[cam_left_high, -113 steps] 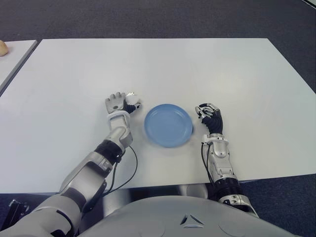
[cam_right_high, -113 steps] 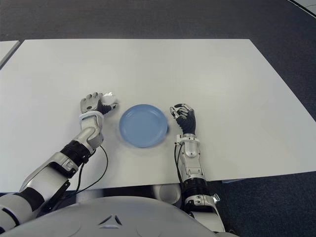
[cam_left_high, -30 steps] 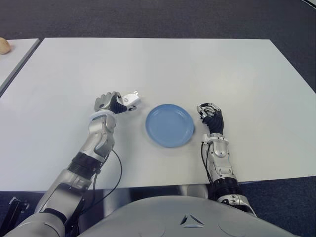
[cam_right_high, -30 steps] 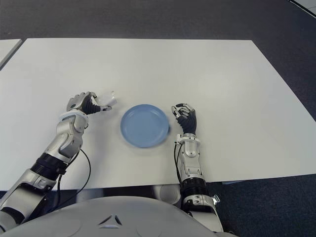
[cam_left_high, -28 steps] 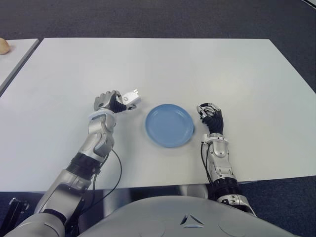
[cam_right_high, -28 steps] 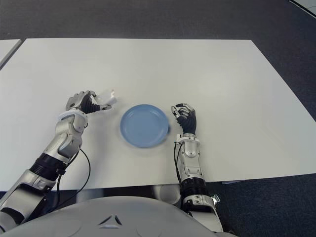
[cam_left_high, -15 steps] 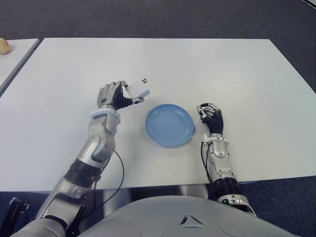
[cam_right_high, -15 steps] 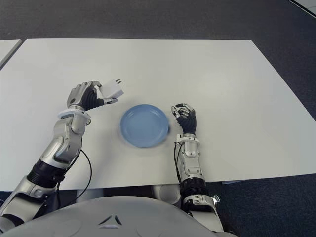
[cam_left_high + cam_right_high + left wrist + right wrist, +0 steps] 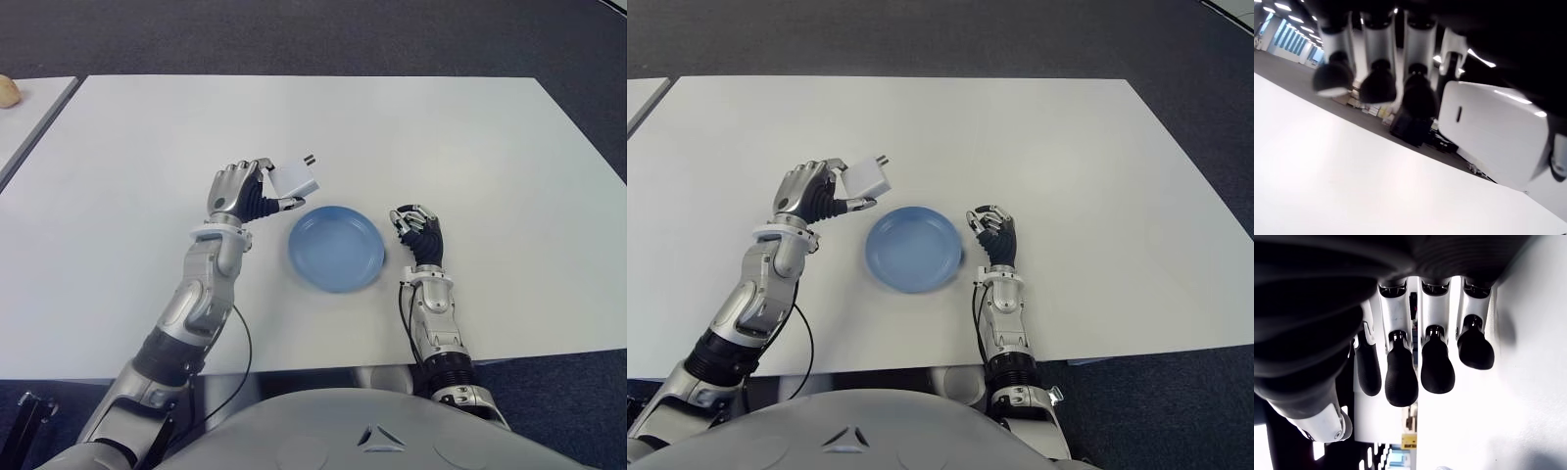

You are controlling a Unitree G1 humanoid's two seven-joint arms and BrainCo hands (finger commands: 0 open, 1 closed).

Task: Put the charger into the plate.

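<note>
charger: one white plug-in charger (image 9: 295,179), pinched in the left hand (image 9: 238,191) and held up off the table, so it's not lying anywhere right now. Its two metal prongs (image 9: 310,159) stick out on the side facing away from the hand.

charger vs plate: this is the bit that matters. The blue plate (image 9: 336,247) sits just to the right of the charger and a little nearer the robot, below it. The charger shows just past the plate's far-left rim, not over the middle yet. My guess is it needs a short carry right and toward the robot, then down.

long axis: the charger is a squarish block, so no real long axis. It's tilted, prongs pointing up and to the right.

left hand: fingers curled around the charger, thumb under it; the left wrist view shows the white body (image 9: 1493,134) tucked against the fingertips (image 9: 1419,95).

right hand: idle, just beside the plate's right rim (image 9: 417,233). Fingers curled in, holding nothing. It's closer to the plate, but the left one has the goods.

table: one white tabletop (image 9: 470,147), with part of a second table (image 9: 29,108) showing at the far left.

count: 1 charger, 1 plate, 2 hands.
</note>
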